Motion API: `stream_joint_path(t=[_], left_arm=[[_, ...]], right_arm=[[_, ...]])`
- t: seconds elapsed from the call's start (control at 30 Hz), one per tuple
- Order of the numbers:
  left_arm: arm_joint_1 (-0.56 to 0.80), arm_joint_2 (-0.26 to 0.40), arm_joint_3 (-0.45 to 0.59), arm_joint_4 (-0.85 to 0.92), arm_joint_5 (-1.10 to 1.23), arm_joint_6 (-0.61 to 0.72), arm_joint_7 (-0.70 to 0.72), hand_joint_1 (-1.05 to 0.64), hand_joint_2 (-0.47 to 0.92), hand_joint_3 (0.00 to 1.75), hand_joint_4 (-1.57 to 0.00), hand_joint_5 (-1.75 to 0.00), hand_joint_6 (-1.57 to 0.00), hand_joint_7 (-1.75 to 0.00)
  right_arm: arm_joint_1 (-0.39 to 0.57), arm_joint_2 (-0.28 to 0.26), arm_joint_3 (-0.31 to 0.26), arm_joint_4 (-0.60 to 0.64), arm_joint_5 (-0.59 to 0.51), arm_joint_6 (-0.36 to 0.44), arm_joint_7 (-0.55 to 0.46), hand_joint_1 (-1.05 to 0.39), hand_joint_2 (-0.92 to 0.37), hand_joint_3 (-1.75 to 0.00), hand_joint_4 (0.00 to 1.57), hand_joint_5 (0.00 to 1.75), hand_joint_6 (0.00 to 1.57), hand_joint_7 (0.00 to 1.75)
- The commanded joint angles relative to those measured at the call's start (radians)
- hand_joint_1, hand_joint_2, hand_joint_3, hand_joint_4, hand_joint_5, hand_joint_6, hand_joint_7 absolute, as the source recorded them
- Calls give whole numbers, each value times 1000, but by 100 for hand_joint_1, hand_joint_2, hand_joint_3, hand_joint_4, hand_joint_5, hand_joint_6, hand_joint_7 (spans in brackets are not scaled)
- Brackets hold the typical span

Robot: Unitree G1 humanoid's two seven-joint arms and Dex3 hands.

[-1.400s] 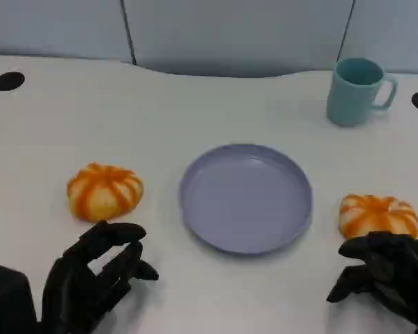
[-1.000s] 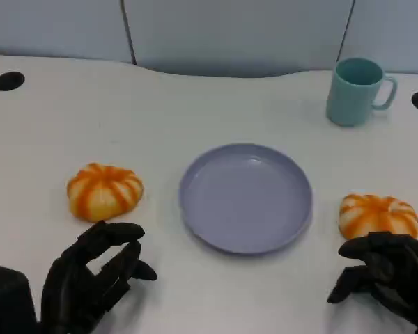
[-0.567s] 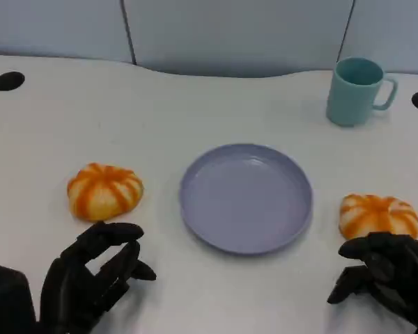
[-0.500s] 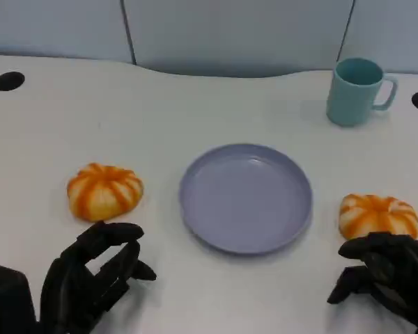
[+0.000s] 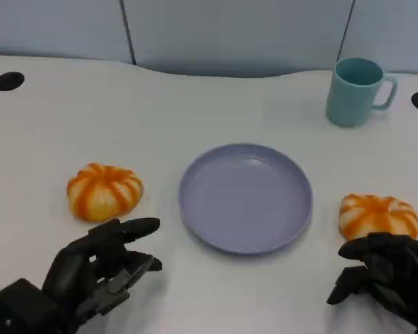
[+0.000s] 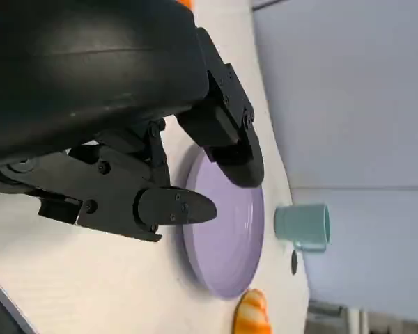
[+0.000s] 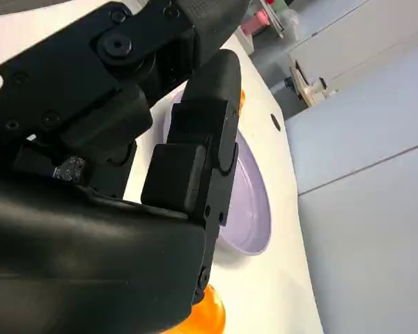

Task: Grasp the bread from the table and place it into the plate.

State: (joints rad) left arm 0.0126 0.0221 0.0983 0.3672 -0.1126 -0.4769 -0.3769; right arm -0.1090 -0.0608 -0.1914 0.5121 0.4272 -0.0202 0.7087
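Lavender plate (image 5: 246, 197) at frame centre, bare, awaiting bread. Striped bun (image 5: 104, 191) left of plate, second bun (image 5: 378, 216) at right edge, both on table (image 5: 195, 104). Left hand (image 5: 97, 268) lower left, fingers apart, holding nothing, poised just below left bun. Right hand (image 5: 386, 271) lower right, fingers curled, gripping nothing, just below right bun. Teal mug (image 5: 357, 91) upper right, well clear.

You see two orange buns striped cream, one (image 5: 104, 191) just beyond the black left fingers (image 5: 136, 227), one (image 5: 378, 214) beyond the black right fingers (image 5: 366, 248). The plate (image 5: 246, 197) is lavender, the mug (image 5: 356, 91) pale teal, the desk (image 5: 195, 111) white.

Two orange breads (image 5: 104, 191) (image 5: 378, 215) flanking lavender plate (image 5: 245, 197); empty hands (image 5: 101, 268) (image 5: 386, 275) below.
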Motion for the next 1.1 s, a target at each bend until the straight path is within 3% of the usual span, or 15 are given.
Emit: stream_joint_path(t=[0.03,0.37,0.6,0.83,1.1], left_arm=[[-22,62,-9,31,92,-113,53,-40,92,12,-50,-61,-56,0],[-117,250,-45,7,513,-219,318,-51,91,2,-18,-31,-32,0],[-161,334,-112,-144,841,-10,484,-68,90,0,-7,-18,-20,0],[-230,396,-200,-195,981,173,448,-77,92,2,0,-10,-13,-1],[-391,433,-323,-60,1006,345,270,-83,92,3,-1,-4,-5,0]], right_arm=[[5,-4,2,-13,-6,-11,-8,-97,-69,0,153,46,156,0],[-2,8,14,-16,-14,-7,-33,-98,-68,0,152,46,157,1],[-6,7,14,-8,-17,-5,-32,-98,-68,0,151,46,156,1],[-8,10,10,-2,-13,-7,-25,-96,-69,0,151,47,156,1],[-6,9,10,-3,-13,-10,-20,-97,-68,0,151,47,156,1]])
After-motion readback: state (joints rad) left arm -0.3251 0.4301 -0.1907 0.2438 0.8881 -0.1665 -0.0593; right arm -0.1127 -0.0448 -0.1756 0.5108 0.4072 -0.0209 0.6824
